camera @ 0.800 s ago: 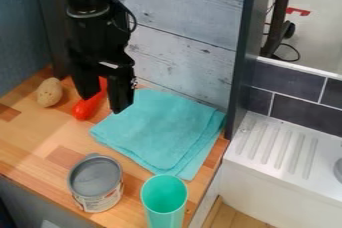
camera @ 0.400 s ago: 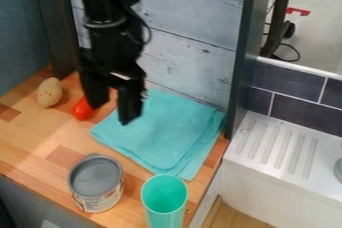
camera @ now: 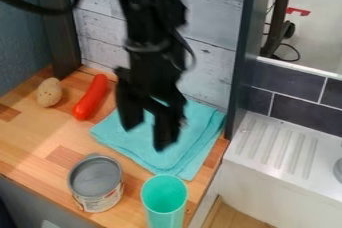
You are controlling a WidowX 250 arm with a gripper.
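Hanging over the cloth [camera: 167,159], the gripper [camera: 147,136] is empty, fingers spread apart. The cloth lies near the counter's [camera: 33,142] right edge; the cup [camera: 164,196] and can [camera: 95,178] stand toward the front edge, potato [camera: 49,92] and red toy [camera: 91,97] toward the back left corner.

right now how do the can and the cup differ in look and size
The can is grey on top, while the cup is green inside and out. The can has a printed label around its side; the cup looks plain. The can also looks a little wider across the top than the cup. Both are round and stand upright.
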